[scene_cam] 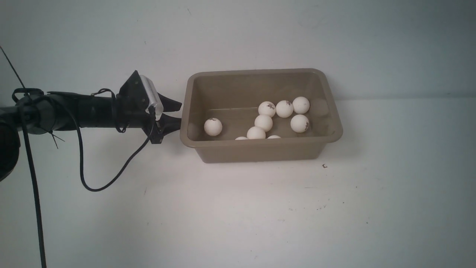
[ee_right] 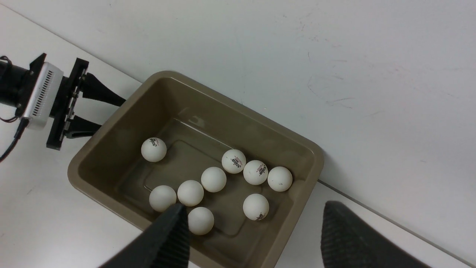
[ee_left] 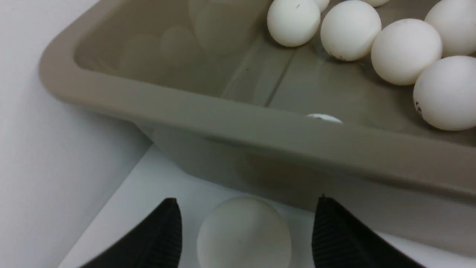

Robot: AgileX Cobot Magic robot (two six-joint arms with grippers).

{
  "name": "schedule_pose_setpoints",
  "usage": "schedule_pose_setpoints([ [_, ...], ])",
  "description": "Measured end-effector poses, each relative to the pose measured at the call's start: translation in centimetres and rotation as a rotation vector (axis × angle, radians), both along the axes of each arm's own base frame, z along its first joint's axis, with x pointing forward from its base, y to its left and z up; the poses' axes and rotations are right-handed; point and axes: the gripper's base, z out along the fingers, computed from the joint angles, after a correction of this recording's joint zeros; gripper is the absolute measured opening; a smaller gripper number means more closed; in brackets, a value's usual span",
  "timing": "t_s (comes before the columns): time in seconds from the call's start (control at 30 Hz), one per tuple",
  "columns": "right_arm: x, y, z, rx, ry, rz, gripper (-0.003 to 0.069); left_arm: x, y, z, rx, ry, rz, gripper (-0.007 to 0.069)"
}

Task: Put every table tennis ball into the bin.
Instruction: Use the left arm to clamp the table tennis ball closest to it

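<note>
While spread around a table tennis ball, left gripper fingers just outside the bin rim; right gripper fingers spread.

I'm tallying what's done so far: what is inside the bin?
Nine balls lie loose on the bin's floor in the right wrist view. In the front view its near wall hides part of some.

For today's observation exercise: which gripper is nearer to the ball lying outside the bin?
Left. The left gripper straddles that ball beside the bin; the right gripper hovers well away from the bin.
</note>
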Motion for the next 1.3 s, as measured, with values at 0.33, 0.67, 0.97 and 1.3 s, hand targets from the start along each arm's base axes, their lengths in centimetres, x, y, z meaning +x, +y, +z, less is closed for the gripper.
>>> schedule_pose_setpoints([
  [0.33,0.0,0.1,0.0,0.007,0.002,0.004,0.044,0.5,-0.7,-1.7,0.013,0.015,0.051,0.0426],
  [0.67,-0.1,0.2,0.0,0.023,0.007,0.015,0.044,1.4,-0.7,-3.4,-0.042,0.013,0.183,0.0426],
  [0.97,-0.1,0.3,0.1,0.035,0.01,0.022,0.044,1.7,-0.8,-3.9,-0.004,-0.014,0.214,0.0418],
  [1.3,-0.2,0.5,0.1,0.053,0.016,0.034,0.044,1.8,-0.8,-3.9,-0.009,-0.002,0.238,0.0342],
])
